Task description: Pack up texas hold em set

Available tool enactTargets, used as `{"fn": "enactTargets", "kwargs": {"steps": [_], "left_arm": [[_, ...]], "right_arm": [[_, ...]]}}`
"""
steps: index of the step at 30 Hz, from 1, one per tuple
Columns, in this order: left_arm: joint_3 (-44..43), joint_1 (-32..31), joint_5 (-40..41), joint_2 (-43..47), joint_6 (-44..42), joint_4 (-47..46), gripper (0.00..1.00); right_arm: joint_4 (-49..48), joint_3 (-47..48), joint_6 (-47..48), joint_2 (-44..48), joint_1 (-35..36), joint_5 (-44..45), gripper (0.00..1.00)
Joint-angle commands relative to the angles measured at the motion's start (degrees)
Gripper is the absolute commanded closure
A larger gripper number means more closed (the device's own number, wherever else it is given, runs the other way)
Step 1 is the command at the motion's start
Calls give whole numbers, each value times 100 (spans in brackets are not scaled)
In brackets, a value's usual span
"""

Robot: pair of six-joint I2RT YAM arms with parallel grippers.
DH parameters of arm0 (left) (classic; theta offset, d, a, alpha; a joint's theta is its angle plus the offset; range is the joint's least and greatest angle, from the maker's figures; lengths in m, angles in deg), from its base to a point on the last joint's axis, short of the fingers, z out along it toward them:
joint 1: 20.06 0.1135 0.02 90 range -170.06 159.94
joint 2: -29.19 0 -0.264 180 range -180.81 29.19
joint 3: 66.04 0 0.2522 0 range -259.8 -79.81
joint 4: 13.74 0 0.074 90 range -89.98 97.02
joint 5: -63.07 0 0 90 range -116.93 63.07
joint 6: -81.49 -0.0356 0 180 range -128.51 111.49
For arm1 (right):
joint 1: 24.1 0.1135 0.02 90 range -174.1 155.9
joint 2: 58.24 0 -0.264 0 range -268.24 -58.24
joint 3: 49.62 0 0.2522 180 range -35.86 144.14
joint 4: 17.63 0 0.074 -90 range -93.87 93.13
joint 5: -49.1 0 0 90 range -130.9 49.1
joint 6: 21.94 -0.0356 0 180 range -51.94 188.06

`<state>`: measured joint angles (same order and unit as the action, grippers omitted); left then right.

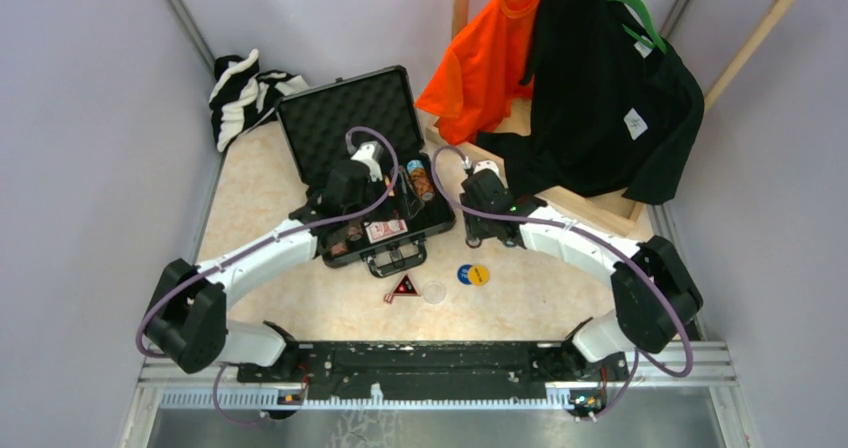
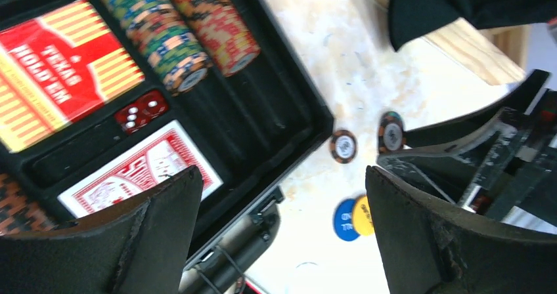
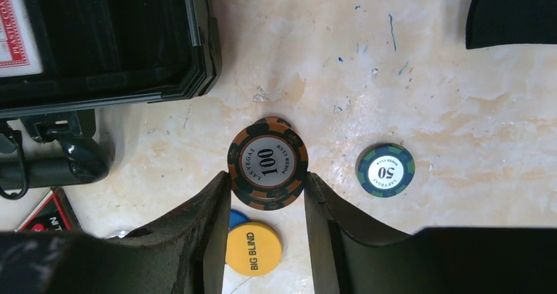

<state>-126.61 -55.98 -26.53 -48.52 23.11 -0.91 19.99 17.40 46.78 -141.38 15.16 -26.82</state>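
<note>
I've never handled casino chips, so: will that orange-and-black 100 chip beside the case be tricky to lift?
Probably stiff: the 100 chip looks like a solid disc. It's already off the smooth table, held between the right gripper's fingers. Being round, it could roll if tipped on edge.

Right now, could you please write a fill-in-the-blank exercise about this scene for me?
The orange chip seen between the fingers of the right gripper reads ___.
The yellow disc says BIG ___.
The green chip on the table is marked ___.
The dice in the briefcase are ___.
Missing words: 100; BLIND; 50; red.
</note>
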Motion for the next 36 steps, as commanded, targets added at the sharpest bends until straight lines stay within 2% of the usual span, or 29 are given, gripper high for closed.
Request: {"fn": "enactTargets", "kwargs": {"steps": [1, 7, 11, 20, 30, 36], "left_arm": [[-347, 53, -1124, -219, -14, 174, 3], [-856, 323, -3399, -1091, 200, -143, 11], [-1024, 340, -4474, -1679, 508, -544, 24], [-1739, 291, -5073, -2496, 812, -829, 32], [-2116, 157, -5854, -3140, 1622, -1653, 33], [-2169, 49, -5834, -3379, 1719, -1712, 34]], "right_arm": [[45, 25, 113, 382, 44, -34, 61], [178, -54, 185, 689, 55, -46, 61], [243, -110, 216, 905, 61, -22, 61], [280, -265, 256, 1190, 65, -80, 61], [323, -313, 297, 1515, 72, -159, 61], [338, -273, 339, 1607, 73, -173, 61]]}}
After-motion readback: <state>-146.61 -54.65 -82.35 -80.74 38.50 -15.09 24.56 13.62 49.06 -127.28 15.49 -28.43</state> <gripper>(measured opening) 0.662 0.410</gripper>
